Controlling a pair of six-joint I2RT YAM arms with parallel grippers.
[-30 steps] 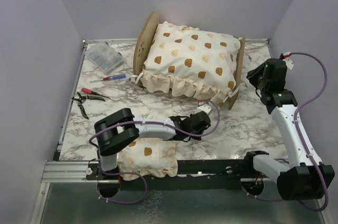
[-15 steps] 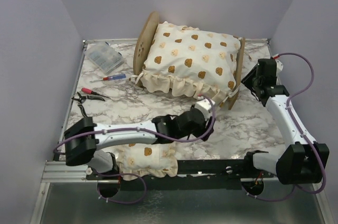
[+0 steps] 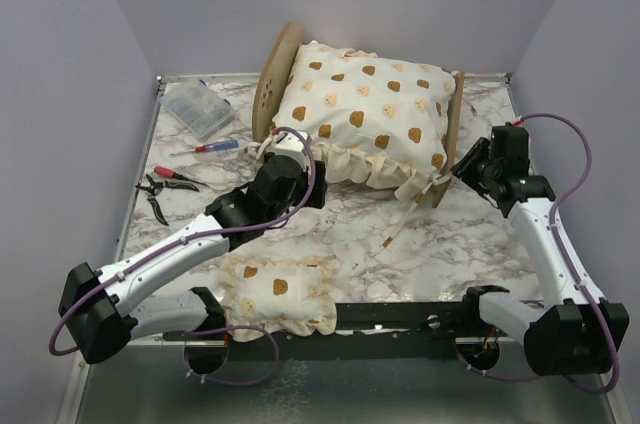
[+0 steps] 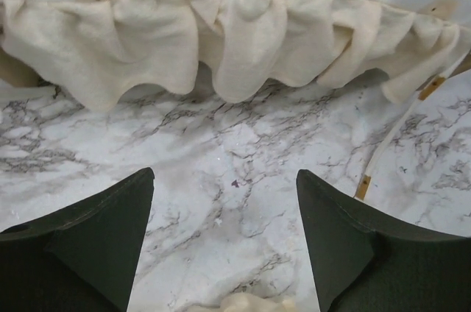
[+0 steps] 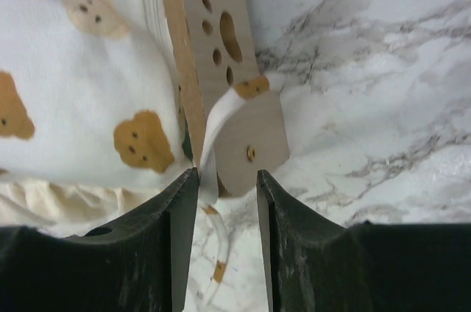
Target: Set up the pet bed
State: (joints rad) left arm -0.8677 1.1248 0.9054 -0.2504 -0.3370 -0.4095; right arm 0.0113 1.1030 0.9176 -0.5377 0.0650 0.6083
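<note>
The pet bed [image 3: 272,79] stands at the back of the table, its plywood headboard on the left and its low footboard [image 3: 455,129] on the right. A bear-print ruffled cushion [image 3: 365,109] lies on top of it. My left gripper [image 3: 305,182] is open just in front of the cushion's left ruffle [image 4: 243,40]. Only marble shows between its fingers [image 4: 224,172]. My right gripper [image 3: 462,166] is open at the footboard's near corner. In the right wrist view that corner [image 5: 250,143] and a white tie strap [image 5: 210,135] sit right at the fingertips of the gripper [image 5: 228,174].
A small bear-print pillow [image 3: 280,289] lies at the near edge. At the far left are a clear parts box [image 3: 198,109], a screwdriver [image 3: 215,147] and pliers [image 3: 160,184]. A loose tie strap [image 3: 400,219] trails on the marble in front of the bed.
My left gripper swung from the bed's near right corner to its left front and opened wide. My right gripper came in to the footboard corner and opened a little.
</note>
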